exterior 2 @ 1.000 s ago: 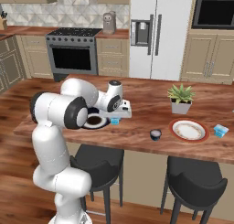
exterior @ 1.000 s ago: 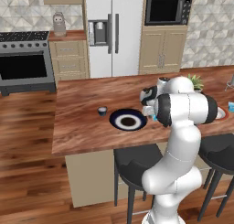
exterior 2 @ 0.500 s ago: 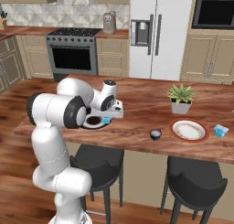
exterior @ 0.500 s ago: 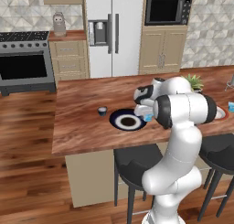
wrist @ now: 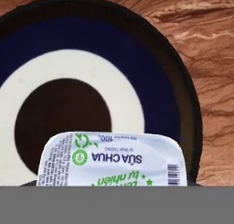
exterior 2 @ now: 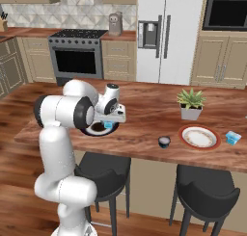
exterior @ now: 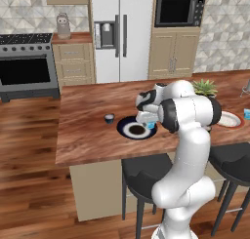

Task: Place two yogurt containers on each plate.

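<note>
Two plates, navy [exterior: 137,130] and red-rimmed [exterior 2: 199,137]; two yogurt cups [exterior 2: 164,141]; one potted plant [exterior 2: 191,103].

Navy plate [exterior: 128,131]: centre bare, rim partly covered by the light blue yogurt cup [exterior: 151,125]. Dark round cup [exterior: 109,118]: stands just left of that plate, apart from it. Tabletop [exterior: 88,140]: open wood toward near edge. Potted plant [exterior 2: 191,104]: blocks the far side behind the red-rimmed plate [exterior 2: 199,137].
</note>
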Robot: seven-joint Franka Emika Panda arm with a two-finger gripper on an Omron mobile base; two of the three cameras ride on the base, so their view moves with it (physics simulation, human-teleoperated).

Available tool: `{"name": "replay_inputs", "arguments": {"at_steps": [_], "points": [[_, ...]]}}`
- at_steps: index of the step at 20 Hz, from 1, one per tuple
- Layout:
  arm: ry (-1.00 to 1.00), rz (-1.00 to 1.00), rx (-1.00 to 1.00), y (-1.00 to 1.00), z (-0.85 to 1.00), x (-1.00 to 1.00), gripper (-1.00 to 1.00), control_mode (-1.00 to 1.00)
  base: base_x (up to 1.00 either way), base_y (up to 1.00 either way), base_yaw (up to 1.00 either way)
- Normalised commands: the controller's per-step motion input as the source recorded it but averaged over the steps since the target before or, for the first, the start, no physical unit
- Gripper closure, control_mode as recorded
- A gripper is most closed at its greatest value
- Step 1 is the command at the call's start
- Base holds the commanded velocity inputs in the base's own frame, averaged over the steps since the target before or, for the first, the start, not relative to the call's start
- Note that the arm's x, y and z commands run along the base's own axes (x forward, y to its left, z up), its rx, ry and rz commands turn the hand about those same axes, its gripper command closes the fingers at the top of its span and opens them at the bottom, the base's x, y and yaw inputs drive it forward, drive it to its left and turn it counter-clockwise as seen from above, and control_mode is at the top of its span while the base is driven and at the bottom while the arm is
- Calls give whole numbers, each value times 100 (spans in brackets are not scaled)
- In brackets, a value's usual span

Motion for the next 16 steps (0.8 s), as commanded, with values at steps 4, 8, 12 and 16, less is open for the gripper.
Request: {"name": "replay_inputs", "arguments": {"at_steps": [4,8,12,16], "points": [[5,2,-1,18,-12,48,100,-100,0,0,0],[0,2,-3,1,-19,22,100,-100,0,0,0],[0,1,-1,-1,-15,1,100,-100,0,0,0],[0,2,-1,0,-17,0,100,-100,0,0,0]]}}
